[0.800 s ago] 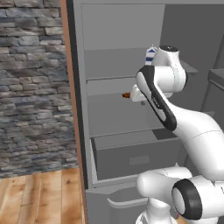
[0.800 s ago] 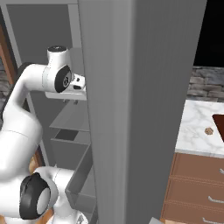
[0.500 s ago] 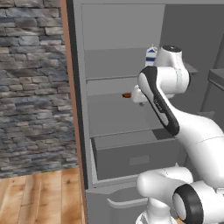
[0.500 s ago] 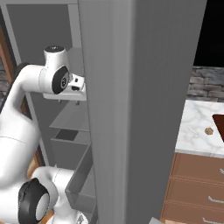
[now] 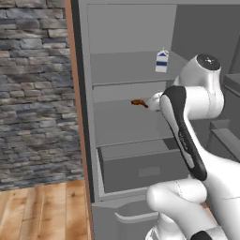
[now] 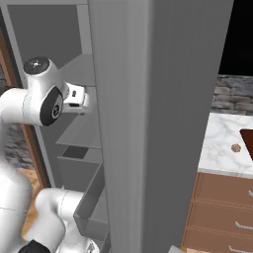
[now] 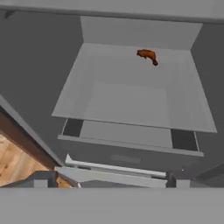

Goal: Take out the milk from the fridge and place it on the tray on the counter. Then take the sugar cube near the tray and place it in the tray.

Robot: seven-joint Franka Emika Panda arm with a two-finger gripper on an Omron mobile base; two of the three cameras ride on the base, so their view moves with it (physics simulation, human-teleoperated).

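The milk (image 5: 161,61), a small white carton with blue stripes, stands upright on an upper shelf of the open grey fridge (image 5: 131,136). My hand (image 6: 75,96) reaches into the fridge at the shelf below the carton, its fingers hidden behind the fridge wall (image 6: 148,123). In the hand view my gripper (image 7: 109,183) is open, tips wide apart, with nothing between them, looking down at that lower shelf. The tiny tan sugar cube (image 6: 235,147) lies on the marble counter (image 6: 217,153) just left of the dark reddish-brown tray (image 6: 248,141), which is cut off by the frame edge.
An elongated orange-brown food item (image 5: 139,102) (image 7: 147,55) lies on the middle shelf beside my hand. A grey drawer (image 5: 140,171) sits under it. A stone wall (image 5: 33,93) and wooden floor lie left of the fridge. Brown drawers (image 6: 222,207) sit below the counter.
My wrist has drawn back a little, moving right in the left base view, so the milk carton now shows fully. The jaws stay open.
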